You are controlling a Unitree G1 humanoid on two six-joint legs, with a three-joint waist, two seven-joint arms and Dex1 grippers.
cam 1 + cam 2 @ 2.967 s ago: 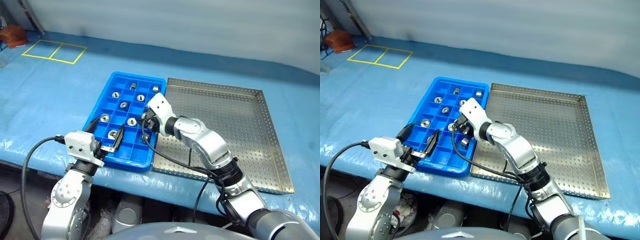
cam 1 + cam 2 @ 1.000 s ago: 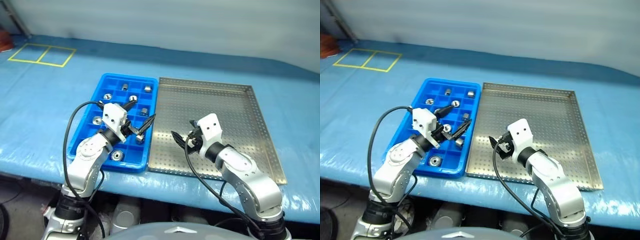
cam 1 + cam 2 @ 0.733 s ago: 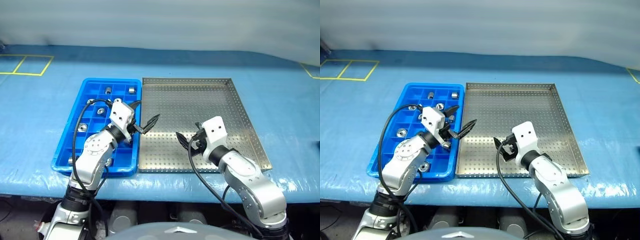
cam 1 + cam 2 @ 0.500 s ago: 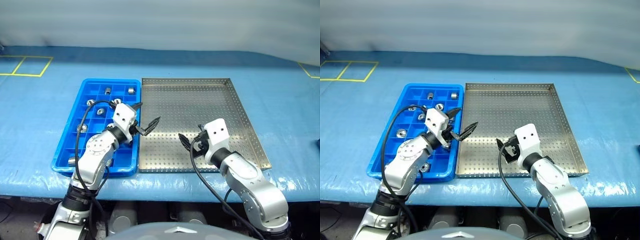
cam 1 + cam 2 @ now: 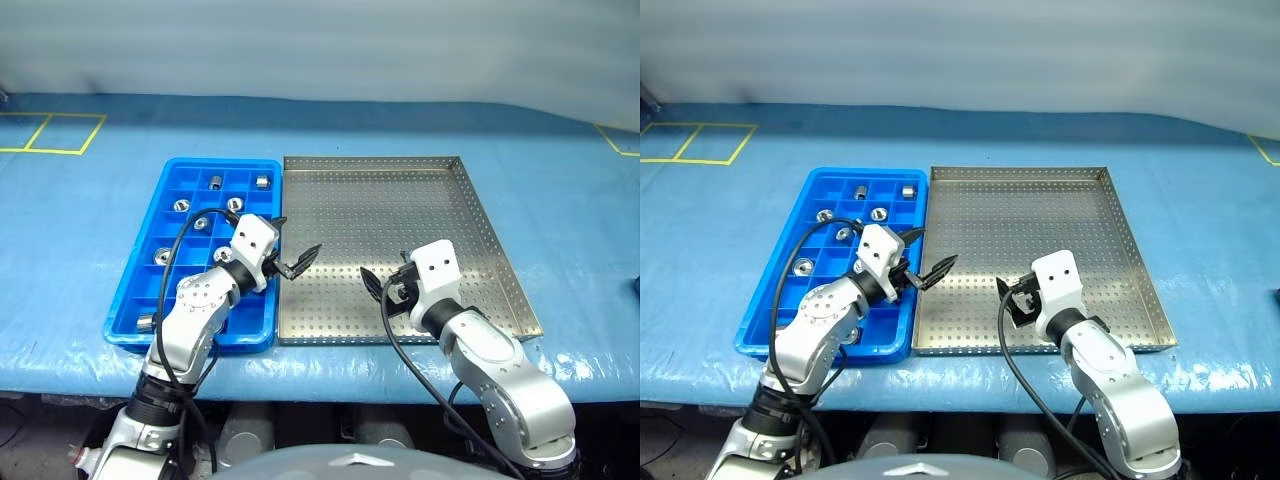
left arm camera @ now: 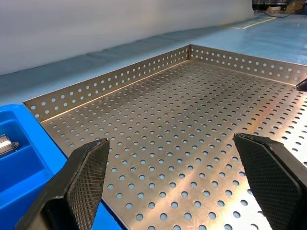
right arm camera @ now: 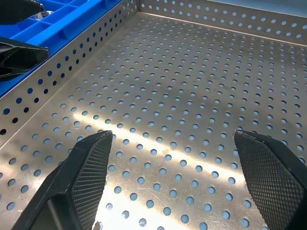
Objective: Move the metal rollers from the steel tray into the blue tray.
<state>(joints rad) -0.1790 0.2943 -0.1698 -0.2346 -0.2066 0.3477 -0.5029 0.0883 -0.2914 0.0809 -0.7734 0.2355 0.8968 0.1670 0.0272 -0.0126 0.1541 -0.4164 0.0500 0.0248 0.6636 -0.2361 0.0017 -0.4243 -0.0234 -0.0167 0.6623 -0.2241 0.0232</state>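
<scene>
Left eye view: the left gripper (image 5: 283,245) sits just left of the frame's centre, its two black fingers spread wide with nothing between them, poised over the seam where the blue tray (image 5: 135,283) meets the steel tray (image 5: 500,268). Lower and right of centre, the right gripper (image 5: 380,283) hangs over the near part of the steel tray, its fingers also apart and empty. In the right wrist view the perforated floor between its fingers (image 7: 84,175) is bare, and the left wrist view shows bare perforated metal too. The metal rollers (image 5: 262,181) lie in the blue tray's compartments at centre left: several in the far rows, one at mid-left and one in the near left corner. The two trays touch side by side on a blue covered table (image 5: 560,190).
</scene>
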